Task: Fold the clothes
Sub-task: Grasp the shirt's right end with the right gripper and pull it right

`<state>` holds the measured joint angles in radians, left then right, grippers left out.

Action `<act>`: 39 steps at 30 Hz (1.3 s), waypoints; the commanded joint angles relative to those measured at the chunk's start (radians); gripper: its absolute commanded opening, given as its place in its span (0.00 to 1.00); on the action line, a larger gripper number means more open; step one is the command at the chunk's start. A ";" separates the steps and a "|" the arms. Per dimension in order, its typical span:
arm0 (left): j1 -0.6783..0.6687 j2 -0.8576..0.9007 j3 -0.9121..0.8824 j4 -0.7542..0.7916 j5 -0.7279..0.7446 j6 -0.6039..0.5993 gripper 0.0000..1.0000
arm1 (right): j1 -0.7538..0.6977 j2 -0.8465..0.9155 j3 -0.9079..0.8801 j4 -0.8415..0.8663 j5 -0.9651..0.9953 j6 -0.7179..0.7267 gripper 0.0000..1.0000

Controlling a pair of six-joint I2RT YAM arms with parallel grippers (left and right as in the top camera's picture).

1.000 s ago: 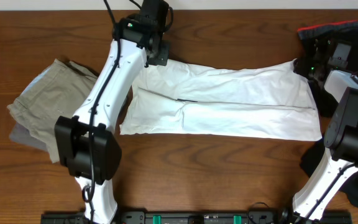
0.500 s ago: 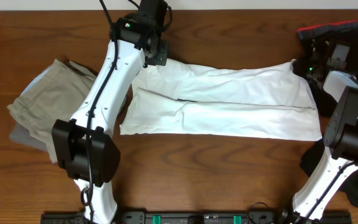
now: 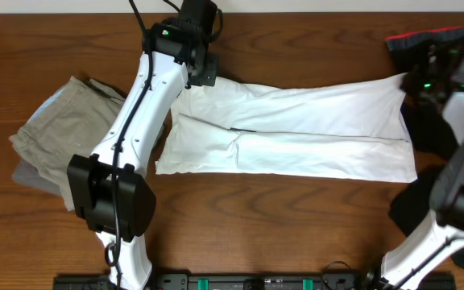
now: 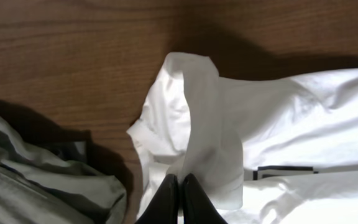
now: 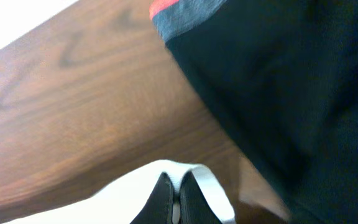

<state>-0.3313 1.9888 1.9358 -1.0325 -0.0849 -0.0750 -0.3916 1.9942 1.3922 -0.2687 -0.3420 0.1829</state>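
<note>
The clothes, a white T-shirt, lie folded into a long band across the middle of the table. My left gripper is at the shirt's far left corner. In the left wrist view the left gripper is shut on a raised fold of white cloth. My right gripper is at the far right corner. The right wrist view shows the right gripper shut on the white hem, lifted just above the wood.
A khaki garment lies crumpled at the left, close to the shirt's left end and seen as grey-green cloth. A black garment with a red stripe sits at the far right, right beside the pinched hem.
My right gripper has closed on the shirt's far right corner and drawn it to the right, stretching that edge. The left gripper has kept its grip and barely moved.
</note>
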 commanded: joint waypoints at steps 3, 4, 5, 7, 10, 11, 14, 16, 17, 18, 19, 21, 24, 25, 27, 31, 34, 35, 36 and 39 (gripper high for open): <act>0.002 -0.011 -0.002 -0.008 -0.002 -0.006 0.06 | -0.021 -0.079 0.008 -0.064 -0.004 -0.009 0.01; 0.003 -0.011 -0.002 -0.008 -0.002 -0.006 0.06 | -0.021 -0.079 0.008 -0.073 -0.004 -0.009 0.01; 0.005 -0.011 -0.002 -0.008 -0.002 -0.006 0.06 | -0.020 -0.078 0.008 -0.088 -0.003 -0.009 0.01; 0.008 -0.011 -0.002 -0.008 -0.002 -0.006 0.06 | -0.019 -0.077 0.008 -0.115 -0.003 -0.009 0.01; 0.012 -0.011 -0.002 -0.014 -0.002 -0.010 0.06 | -0.020 -0.077 0.008 -0.138 -0.003 -0.026 0.01; 0.013 -0.011 -0.002 -0.018 -0.002 -0.010 0.06 | -0.020 -0.077 0.008 -0.144 -0.003 -0.032 0.01; 0.016 -0.013 -0.002 -0.057 -0.002 -0.010 0.06 | -0.019 -0.077 0.008 -0.183 -0.008 -0.048 0.01; 0.022 -0.016 -0.002 -0.093 -0.002 -0.014 0.06 | -0.020 -0.077 0.008 -0.215 -0.029 -0.060 0.01; 0.026 -0.016 -0.002 -0.109 -0.002 -0.017 0.06 | -0.019 -0.077 0.008 -0.225 -0.047 -0.072 0.01; 0.030 -0.016 -0.002 -0.118 -0.002 -0.017 0.06 | -0.019 -0.077 0.008 -0.230 -0.065 -0.081 0.01; 0.034 -0.016 -0.002 -0.124 -0.002 -0.017 0.06 | -0.018 -0.077 0.008 -0.232 -0.078 -0.089 0.01; 0.039 -0.016 -0.002 -0.135 0.000 -0.030 0.06 | -0.017 -0.077 0.008 -0.241 -0.081 -0.092 0.01; 0.040 -0.016 -0.002 -0.178 0.049 -0.057 0.06 | -0.017 -0.077 0.008 -0.309 -0.080 -0.090 0.01; 0.040 -0.016 -0.002 -0.196 0.069 -0.066 0.06 | -0.017 -0.077 0.008 -0.343 -0.080 -0.090 0.01; 0.040 -0.016 -0.002 -0.247 0.106 -0.070 0.06 | -0.017 -0.078 0.008 -0.403 -0.066 -0.090 0.01; 0.040 -0.016 -0.002 -0.359 0.120 -0.111 0.06 | -0.017 -0.081 0.008 -0.545 0.011 -0.090 0.01; 0.040 -0.016 -0.002 -0.440 0.127 -0.146 0.06 | -0.017 -0.085 0.008 -0.637 0.044 -0.091 0.01; 0.040 -0.016 -0.002 -0.456 0.127 -0.150 0.06 | -0.017 -0.087 0.008 -0.653 0.049 -0.091 0.01; 0.040 -0.016 -0.002 -0.478 0.127 -0.156 0.06 | -0.017 -0.091 0.008 -0.677 0.056 -0.091 0.01; 0.040 -0.016 -0.002 -0.530 0.127 -0.175 0.06 | -0.018 -0.106 0.008 -0.719 0.079 -0.087 0.01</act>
<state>-0.2955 1.9888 1.9358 -1.5352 0.0353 -0.2070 -0.4129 1.9137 1.3933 -0.9707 -0.3058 0.1013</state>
